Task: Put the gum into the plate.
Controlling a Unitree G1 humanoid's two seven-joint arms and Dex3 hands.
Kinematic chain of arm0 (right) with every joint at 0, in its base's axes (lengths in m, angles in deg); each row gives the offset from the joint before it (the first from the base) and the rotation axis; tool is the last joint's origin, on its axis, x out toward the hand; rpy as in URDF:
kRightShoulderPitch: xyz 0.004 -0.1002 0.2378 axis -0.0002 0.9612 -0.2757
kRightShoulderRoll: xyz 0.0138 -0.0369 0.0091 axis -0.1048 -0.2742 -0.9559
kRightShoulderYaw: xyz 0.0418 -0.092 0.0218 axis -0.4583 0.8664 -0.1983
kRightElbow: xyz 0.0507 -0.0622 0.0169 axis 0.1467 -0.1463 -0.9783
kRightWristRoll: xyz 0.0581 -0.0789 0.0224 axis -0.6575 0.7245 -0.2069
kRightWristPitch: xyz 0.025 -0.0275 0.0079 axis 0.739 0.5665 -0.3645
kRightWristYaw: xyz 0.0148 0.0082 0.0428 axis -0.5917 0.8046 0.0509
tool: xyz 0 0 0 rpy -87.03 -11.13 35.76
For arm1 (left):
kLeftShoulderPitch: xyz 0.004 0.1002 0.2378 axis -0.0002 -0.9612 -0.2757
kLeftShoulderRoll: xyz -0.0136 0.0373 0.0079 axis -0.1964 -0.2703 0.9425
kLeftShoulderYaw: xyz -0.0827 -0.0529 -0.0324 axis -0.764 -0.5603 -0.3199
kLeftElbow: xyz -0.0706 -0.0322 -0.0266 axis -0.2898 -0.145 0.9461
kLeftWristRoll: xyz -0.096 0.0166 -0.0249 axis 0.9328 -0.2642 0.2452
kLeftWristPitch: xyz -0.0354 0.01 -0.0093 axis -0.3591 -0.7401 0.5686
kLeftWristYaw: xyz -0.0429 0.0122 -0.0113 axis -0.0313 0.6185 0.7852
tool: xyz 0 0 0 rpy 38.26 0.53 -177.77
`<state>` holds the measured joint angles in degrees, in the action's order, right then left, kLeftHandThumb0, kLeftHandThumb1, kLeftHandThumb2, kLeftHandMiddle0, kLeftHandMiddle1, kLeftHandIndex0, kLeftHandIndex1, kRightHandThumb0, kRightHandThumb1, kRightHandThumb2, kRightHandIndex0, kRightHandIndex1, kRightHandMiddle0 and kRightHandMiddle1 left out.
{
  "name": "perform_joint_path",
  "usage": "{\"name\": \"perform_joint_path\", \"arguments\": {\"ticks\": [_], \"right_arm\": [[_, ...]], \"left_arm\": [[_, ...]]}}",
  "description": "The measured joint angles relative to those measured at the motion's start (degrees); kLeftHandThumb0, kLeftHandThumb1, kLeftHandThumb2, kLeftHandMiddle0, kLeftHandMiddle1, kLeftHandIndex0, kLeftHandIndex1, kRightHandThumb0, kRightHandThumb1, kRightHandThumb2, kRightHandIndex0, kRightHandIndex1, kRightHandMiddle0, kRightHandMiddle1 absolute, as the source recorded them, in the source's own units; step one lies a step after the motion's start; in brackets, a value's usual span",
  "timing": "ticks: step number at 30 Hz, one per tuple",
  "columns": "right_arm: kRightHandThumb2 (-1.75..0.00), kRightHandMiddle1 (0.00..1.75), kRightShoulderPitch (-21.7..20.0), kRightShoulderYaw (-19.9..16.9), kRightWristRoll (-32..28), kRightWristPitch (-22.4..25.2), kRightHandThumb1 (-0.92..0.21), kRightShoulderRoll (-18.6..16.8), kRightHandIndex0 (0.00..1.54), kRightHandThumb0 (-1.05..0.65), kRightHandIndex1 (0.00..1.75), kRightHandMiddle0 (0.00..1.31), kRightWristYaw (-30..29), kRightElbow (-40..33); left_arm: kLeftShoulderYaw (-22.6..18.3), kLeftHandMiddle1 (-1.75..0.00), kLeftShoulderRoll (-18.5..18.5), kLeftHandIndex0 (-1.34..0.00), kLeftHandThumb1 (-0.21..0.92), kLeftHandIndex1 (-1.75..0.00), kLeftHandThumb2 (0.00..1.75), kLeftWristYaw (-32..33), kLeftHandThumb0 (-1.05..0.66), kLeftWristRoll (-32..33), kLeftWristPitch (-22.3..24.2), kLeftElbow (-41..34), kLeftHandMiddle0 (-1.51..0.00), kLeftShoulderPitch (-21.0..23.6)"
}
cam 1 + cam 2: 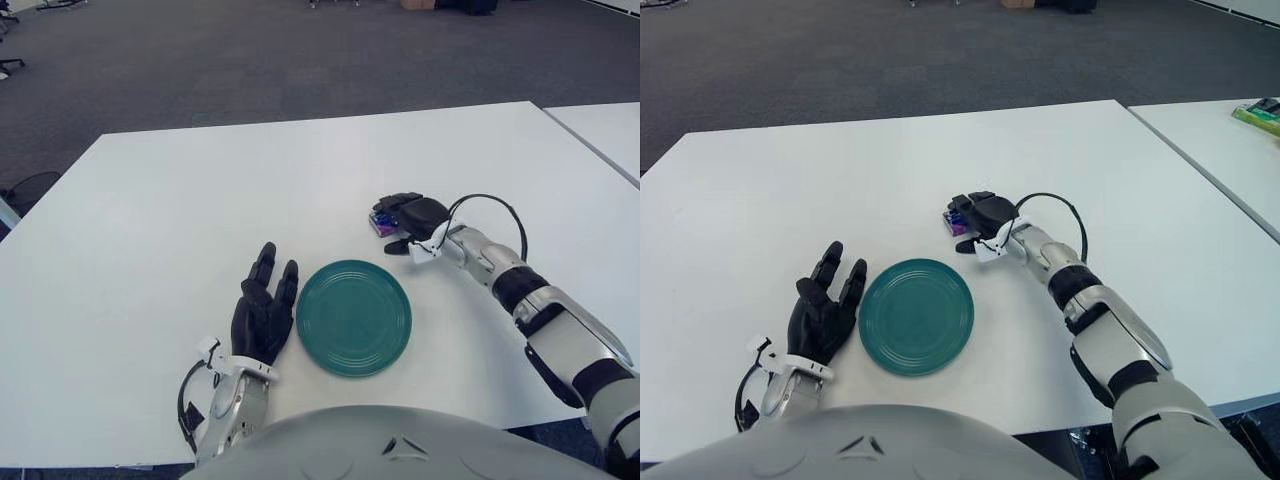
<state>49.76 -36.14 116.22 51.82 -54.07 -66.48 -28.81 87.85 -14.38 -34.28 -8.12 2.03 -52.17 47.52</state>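
Observation:
The gum [379, 223], a small blue and purple pack, lies on the white table a little beyond the right far side of the green plate [354, 317]. My right hand [391, 226] lies on top of the gum. Its fingers curl over the far side and its thumb sits at the near side, so only the left end of the pack shows; it also peeks out in the right eye view [954, 222]. The plate holds nothing. My left hand [262, 314] is held on its edge just left of the plate, with its fingers spread.
A second white table [610, 130] stands to the right across a narrow gap, with a green item [1262, 114] on it. Grey carpet lies beyond the table's far edge. A black cable loops above my right wrist [490, 205].

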Motion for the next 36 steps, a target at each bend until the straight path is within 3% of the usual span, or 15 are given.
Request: {"name": "perform_joint_path", "arguments": {"ticks": [12,24,27,29,30,32,34,36], "right_arm": [[-0.46,0.55,1.97,0.0,-0.19,0.84,-0.92,0.6,0.37,-0.71,0.02,0.0,1.33,-1.35],[-0.46,0.58,0.04,0.71,-0.08,-0.97,-0.92,0.72,0.4,-0.7,0.01,0.0,2.29,2.29],[-0.49,0.63,-1.16,1.47,0.06,-1.78,-0.92,0.71,0.44,-0.7,0.02,0.0,2.34,4.06],[-0.52,0.82,-2.09,2.04,0.16,-2.1,-0.92,0.71,0.52,-0.71,0.05,0.0,2.37,5.49],[-0.52,0.93,-2.66,2.35,0.26,-2.29,-0.92,0.71,0.55,-0.71,0.17,0.01,2.42,6.31],[-0.53,1.25,-3.56,2.88,0.34,-2.54,-0.92,0.62,0.52,-0.72,0.63,0.01,2.42,7.92],[-0.53,1.36,-4.27,3.32,0.34,-2.77,-0.92,0.45,0.5,-0.72,0.79,0.01,2.27,9.29],[-0.55,1.54,-5.12,3.95,0.46,-2.8,-0.92,0.18,0.53,-0.72,1.11,0.09,1.68,10.51]], "left_arm": [[-0.02,0.0,0.02,0.0,0.92,-0.12,0.98,0.01,-1.05,0.86,0.38,0.03,-0.03,0.03],[0.24,0.0,0.08,0.0,0.92,-0.1,0.96,0.14,-1.05,1.26,-0.31,0.78,-0.02,0.1],[0.4,0.0,0.09,0.0,0.92,-0.09,0.96,0.14,-1.05,1.38,-0.68,1.0,-0.02,0.11],[0.56,0.0,0.09,0.0,0.92,-0.09,0.96,0.14,-1.05,1.51,-0.86,1.11,-0.02,0.11],[0.64,0.0,0.1,0.0,0.92,-0.09,0.96,0.16,-1.05,1.56,-0.97,1.15,-0.02,0.11],[0.76,0.0,0.1,0.0,0.92,-0.09,0.96,0.25,-1.05,1.77,-1.07,1.19,-0.03,0.11],[0.89,0.0,0.1,0.0,0.92,-0.09,0.96,0.33,-1.05,1.93,-1.12,1.22,-0.03,0.11],[0.99,0.0,0.1,0.0,0.92,-0.09,0.96,0.45,-1.05,1.95,-1.16,1.24,-0.03,0.11]]}}
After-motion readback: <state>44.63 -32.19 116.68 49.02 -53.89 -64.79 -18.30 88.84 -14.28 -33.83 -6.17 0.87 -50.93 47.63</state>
